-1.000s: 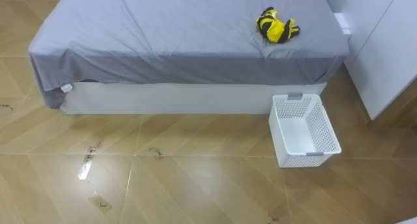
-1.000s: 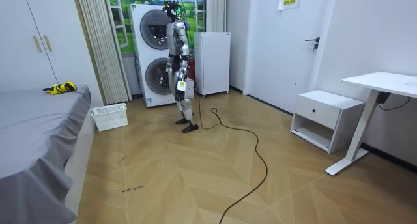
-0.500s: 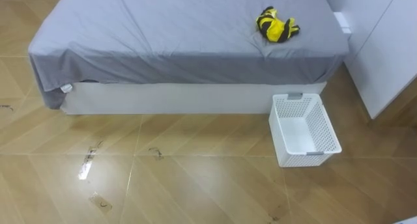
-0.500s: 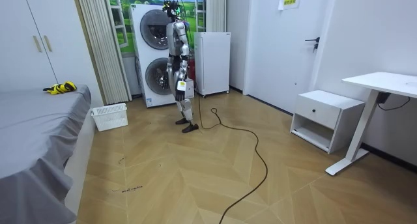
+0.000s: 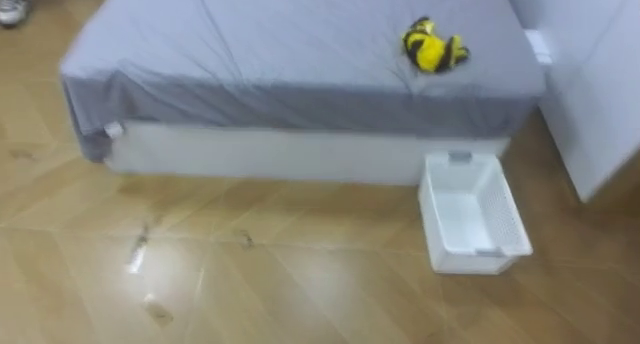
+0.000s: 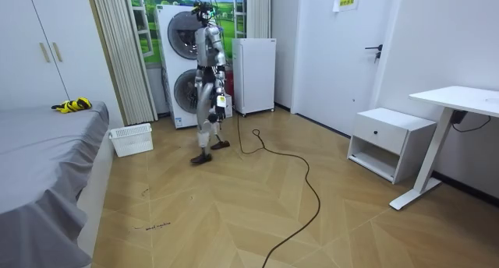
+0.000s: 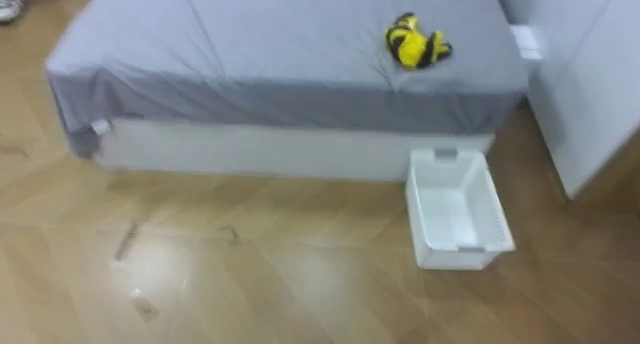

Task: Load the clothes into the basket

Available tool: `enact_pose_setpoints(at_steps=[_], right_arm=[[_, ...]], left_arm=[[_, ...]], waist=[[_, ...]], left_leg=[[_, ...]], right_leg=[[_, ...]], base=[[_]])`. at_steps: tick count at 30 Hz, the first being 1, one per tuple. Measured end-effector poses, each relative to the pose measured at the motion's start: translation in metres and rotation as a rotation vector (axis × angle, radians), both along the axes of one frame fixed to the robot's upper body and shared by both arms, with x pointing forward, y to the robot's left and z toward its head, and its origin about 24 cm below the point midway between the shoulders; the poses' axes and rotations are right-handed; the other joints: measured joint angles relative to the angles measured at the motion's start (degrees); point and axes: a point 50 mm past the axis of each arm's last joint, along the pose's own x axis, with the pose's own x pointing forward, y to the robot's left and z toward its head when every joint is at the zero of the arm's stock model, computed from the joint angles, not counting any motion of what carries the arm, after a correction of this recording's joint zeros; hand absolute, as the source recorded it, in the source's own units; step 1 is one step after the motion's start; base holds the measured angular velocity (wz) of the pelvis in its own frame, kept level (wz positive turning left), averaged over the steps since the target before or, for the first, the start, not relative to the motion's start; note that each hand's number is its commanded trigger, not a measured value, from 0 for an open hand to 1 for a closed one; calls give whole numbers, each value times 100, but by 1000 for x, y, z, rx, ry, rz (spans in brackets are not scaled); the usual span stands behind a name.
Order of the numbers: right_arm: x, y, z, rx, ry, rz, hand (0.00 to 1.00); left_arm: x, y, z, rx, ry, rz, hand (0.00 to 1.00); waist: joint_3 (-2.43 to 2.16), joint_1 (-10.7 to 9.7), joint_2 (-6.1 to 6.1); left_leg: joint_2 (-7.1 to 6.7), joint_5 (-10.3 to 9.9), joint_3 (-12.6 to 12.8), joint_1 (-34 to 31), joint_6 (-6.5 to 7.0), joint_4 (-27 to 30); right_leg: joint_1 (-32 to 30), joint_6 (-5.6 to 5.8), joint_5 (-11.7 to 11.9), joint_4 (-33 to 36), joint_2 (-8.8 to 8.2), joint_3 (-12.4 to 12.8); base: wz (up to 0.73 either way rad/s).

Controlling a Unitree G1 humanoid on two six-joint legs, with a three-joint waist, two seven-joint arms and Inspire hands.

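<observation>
One stride is what has changed: a moment ago the robot stood square in front of the washing machines [image 6: 185, 65], and now the room view shows it mid-step, heading toward the basket [image 6: 131, 139] from that view's right, still well apart from it. The shift in the eye views is the head camera's own; nothing on the floor has moved. The basket [image 5: 472, 212] sits empty on the floor, just beside the bed [image 5: 250, 154]. The clothes [image 5: 432, 46], a yellow and black bundle, lie on the bed beyond the basket, untouched. The hands [image 6: 220, 104] hang low by the body, both fully open. I judge this the approach only; picking up hasn't begun.
</observation>
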Motion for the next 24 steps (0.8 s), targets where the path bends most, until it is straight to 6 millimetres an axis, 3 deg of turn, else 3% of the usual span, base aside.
enact_pose_setpoints(at_steps=[1,2,3,4,5,6,7,8,9,10,11,12,13,14,15,16,17,18,19,20,21,22,23,24], right_arm=[[-3,1,-1,5,15,0,0],[-5,1,-1,4,24,-3,0],[-6,1,-1,1,28,-8,0],[-8,0,-1,-2,31,-13,0],[-9,-1,-1,-6,33,-19,0],[-12,0,-1,-6,39,-21,0],[-13,-1,-1,-12,41,-18,0],[-10,-1,0,-17,31,-18,0],[-9,-1,0,-18,24,-19,0],[-8,-1,0,-21,19,-24,0],[-6,-1,0,-28,11,-27,0],[-6,-2,1,-37,8,-31,0],[-5,-4,1,-53,1,-49,0],[-2,-4,2,-62,-16,-56,0],[1,-4,3,-62,-28,-56,0],[5,-4,4,-56,-50,-69,0],[14,-4,6,-58,-89,-70,0],[18,-3,7,-61,-105,-70,0],[26,-2,9,-66,-138,-70,0],[29,-1,10,-70,-150,-68,0],[33,-1,11,-82,-163,-69,0],[34,-1,12,-102,-170,-86,0],[34,-3,12,-124,-172,-102,0],[35,-4,13,-136,-174,-110,0]], left_arm=[[-10,0,0,5,23,19,0],[-19,-1,-1,7,47,28,0],[-22,-2,-1,4,58,31,0],[-23,-5,-2,-6,67,33,0],[-22,-7,-3,-14,62,30,0],[-19,-7,-3,-16,54,27,0],[-10,-8,-3,-27,29,19,0],[-4,-8,-3,-33,5,35,0],[-1,-7,-2,-34,-4,43,0],[3,-5,-2,-33,-20,58,0],[8,-3,-1,-27,-33,62,0],[11,-3,-1,-23,-39,60,0],[17,-3,0,-20,-56,47,0],[24,-2,1,-12,-81,31,0],[27,-2,1,-9,-92,25,0],[32,-2,2,-6,-102,14,0],[36,-4,2,-8,-108,-10,0],[38,-5,2,-9,-113,-23,0],[43,-6,4,-9,-130,-47,0],[45,-6,4,-10,-133,-56,0],[44,-9,3,-16,-125,-71,0],[43,-13,3,-25,-121,-88,0],[41,-16,2,-34,-115,-106,0],[37,-17,1,-36,-106,-110,0]], waist=[[1,56,11],[17,54,43],[5,54,22],[-7,34,-30],[-51,13,-73],[-50,6,-169],[-23,12,-222],[-29,43,-215],[-31,41,-212],[-29,24,-204],[-29,19,-205],[-14,-3,-223],[-44,-10,-142],[-88,4,-19],[-80,26,10],[-25,0,97],[-7,-13,226],[-8,-14,257],[-8,-29,299],[8,-56,303],[14,-130,294],[9,-154,304],[6,-181,341],[-30,-170,357]], left_leg=[[65,308,-6,-81,-6,-495],[108,681,-4,-121,30,-580],[92,902,10,-131,82,-511],[-10,1215,43,-194,233,-290],[-109,1225,145,-291,457,113],[-159,1014,227,-348,490,366],[-201,660,353,-434,535,827],[-190,306,438,-453,564,1197],[-187,139,480,-419,575,1328],[-210,-125,574,-252,615,1404],[-289,-315,651,38,643,1350],[-318,-404,678,181,671,1315],[-362,-542,630,485,707,1180],[-416,-635,515,826,745,927],[-419,-651,468,989,741,804],[-375,-661,350,1323,731,553],[-304,-693,133,1572,712,371],[-290,-714,25,1690,700,285],[-280,-747,-129,1942,687,98],[-280,-777,-186,2076,677,5],[-261,-843,-358,2345,642,-159],[-193,-948,-435,2620,573,-315],[-64,-1056,-487,2911,465,-391],[-6,-1111,-519,3011,419,-438]], right_leg=[[109,20,-113,3,-10,123],[239,64,-244,-5,-65,224],[296,96,-314,-17,-129,228],[379,234,-426,-29,-264,292],[451,348,-534,-59,-411,346],[475,413,-571,-59,-488,350],[545,469,-568,-26,-635,343],[575,574,-505,185,-742,323],[551,617,-482,388,-789,323],[388,761,-383,1050,-895,304],[153,853,-79,1882,-1047,235],[57,854,189,2255,-1087,188],[-161,767,918,2920,-1118,167],[-443,614,1376,3502,-1117,114],[-614,567,1195,3727,-1074,41],[-997,399,710,3966,-878,-151],[-1418,307,357,3876,-591,-360],[-1639,286,246,3725,-464,-454],[-2039,251,161,3224,-272,-555],[-2212,249,163,2832,-205,-582],[-2419,219,269,1947,-97,-579],[-2506,185,755,1060,-74,-616],[-2535,190,1422,533,-39,-659],[-2533,142,1682,364,-13,-664]], base=[[-64],[-58],[-50],[-34],[-28],[-27],[-34],[-37],[-31],[-26],[-17],[0],[13],[11],[8],[19],[27],[37],[32],[54],[71],[91],[73],[53]])
